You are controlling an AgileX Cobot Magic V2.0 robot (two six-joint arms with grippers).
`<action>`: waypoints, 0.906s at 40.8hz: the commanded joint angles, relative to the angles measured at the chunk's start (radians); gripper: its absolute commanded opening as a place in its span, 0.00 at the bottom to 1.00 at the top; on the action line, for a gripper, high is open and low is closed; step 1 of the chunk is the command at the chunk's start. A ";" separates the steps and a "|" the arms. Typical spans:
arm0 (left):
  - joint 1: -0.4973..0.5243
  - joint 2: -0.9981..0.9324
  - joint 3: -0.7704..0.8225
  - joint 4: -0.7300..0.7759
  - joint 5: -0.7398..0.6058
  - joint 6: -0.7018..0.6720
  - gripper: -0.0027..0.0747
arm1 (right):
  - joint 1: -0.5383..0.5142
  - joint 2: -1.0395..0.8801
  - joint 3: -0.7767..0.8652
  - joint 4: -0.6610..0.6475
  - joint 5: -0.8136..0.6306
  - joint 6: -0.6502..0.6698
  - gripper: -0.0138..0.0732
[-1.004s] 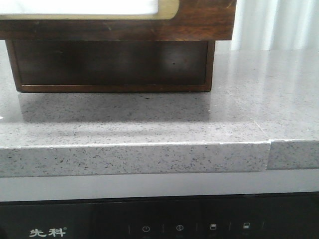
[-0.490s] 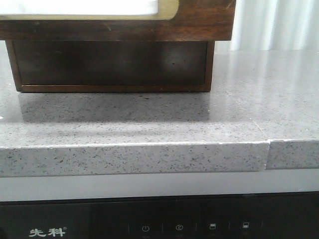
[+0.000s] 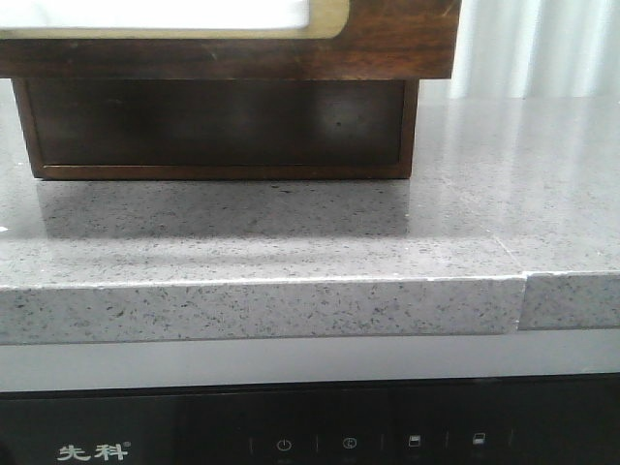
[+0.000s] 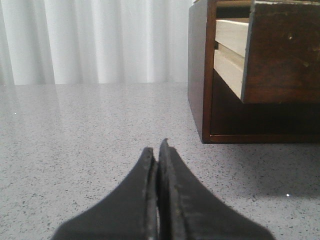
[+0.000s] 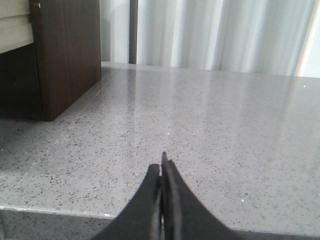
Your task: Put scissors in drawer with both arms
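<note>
The drawer [image 3: 232, 39] with its white panel in a cream-gold frame juts out over the wooden cabinet's open lower bay [image 3: 213, 121] in the front view. In the left wrist view the pulled-out drawer [image 4: 280, 50] shows from the side, its pale side board visible. My left gripper [image 4: 156, 150] is shut and empty, low over the counter to the left of the cabinet. My right gripper [image 5: 161, 167] is shut and empty near the counter's front edge, to the right of the cabinet [image 5: 65, 55]. The scissors are out of view. No gripper shows in the front view.
The grey speckled counter [image 3: 387, 232] has a seam at its front edge on the right [image 3: 523, 300]. A dark appliance panel [image 3: 310, 436] sits below it. White curtains [image 4: 100, 40] hang behind the counter.
</note>
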 commanded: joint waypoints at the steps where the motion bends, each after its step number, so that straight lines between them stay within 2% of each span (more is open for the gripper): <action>1: 0.000 -0.019 0.024 -0.007 -0.089 -0.001 0.01 | -0.004 -0.016 0.002 -0.005 -0.091 -0.001 0.02; 14: 0.000 -0.019 0.024 -0.007 -0.089 -0.001 0.01 | -0.004 -0.016 0.002 -0.020 -0.106 0.007 0.02; 19: 0.000 -0.019 0.024 -0.007 -0.089 -0.001 0.01 | -0.005 -0.016 0.002 -0.173 -0.118 0.161 0.02; 21: 0.000 -0.019 0.024 -0.007 -0.089 -0.001 0.01 | -0.005 -0.016 0.002 -0.193 -0.118 0.227 0.02; 37: 0.000 -0.019 0.024 -0.007 -0.089 -0.001 0.01 | -0.005 -0.016 0.002 -0.141 -0.111 0.253 0.02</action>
